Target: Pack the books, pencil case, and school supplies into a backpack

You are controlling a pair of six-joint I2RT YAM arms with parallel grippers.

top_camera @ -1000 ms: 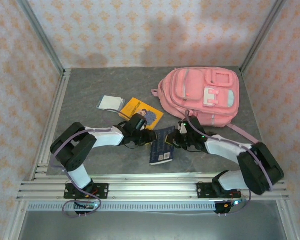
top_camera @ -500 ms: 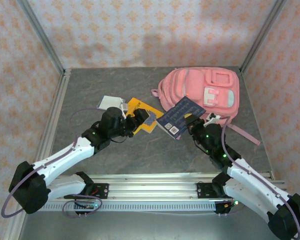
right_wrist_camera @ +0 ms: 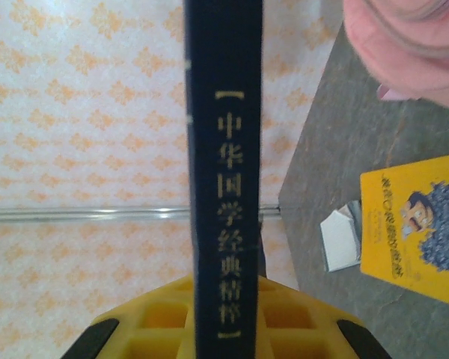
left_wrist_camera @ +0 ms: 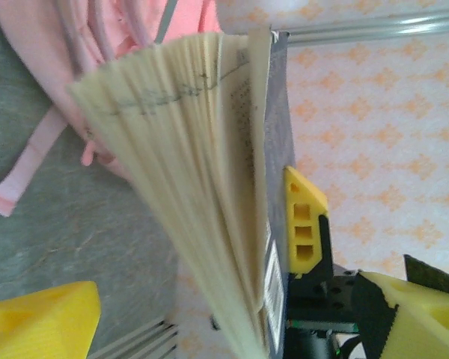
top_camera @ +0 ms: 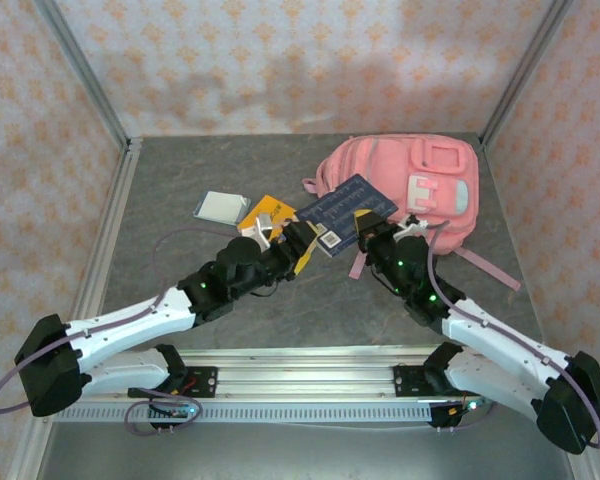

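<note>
Right beside the pink backpack (top_camera: 380, 165), navy book (top_camera: 345, 210) is up off the tabletop (top_camera: 180, 170), right fingers (right_wrist_camera: 138, 314) pinching its spine, left fingers (left_wrist_camera: 37, 321) spread round fanning pages; light, stiff at spine but floppy elsewhere, so prob. best held spine-side.

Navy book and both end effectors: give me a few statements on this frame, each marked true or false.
1. The right end effector is shut on the navy book. True.
2. The navy book lies flat on the table. False: it is held up off the table, close to the pink backpack.
3. The yellow book lies on the table. True.
4. The left end effector is clamped on the yellow book. False: its jaws stand open on either side of the navy book's fanned pages.
</note>
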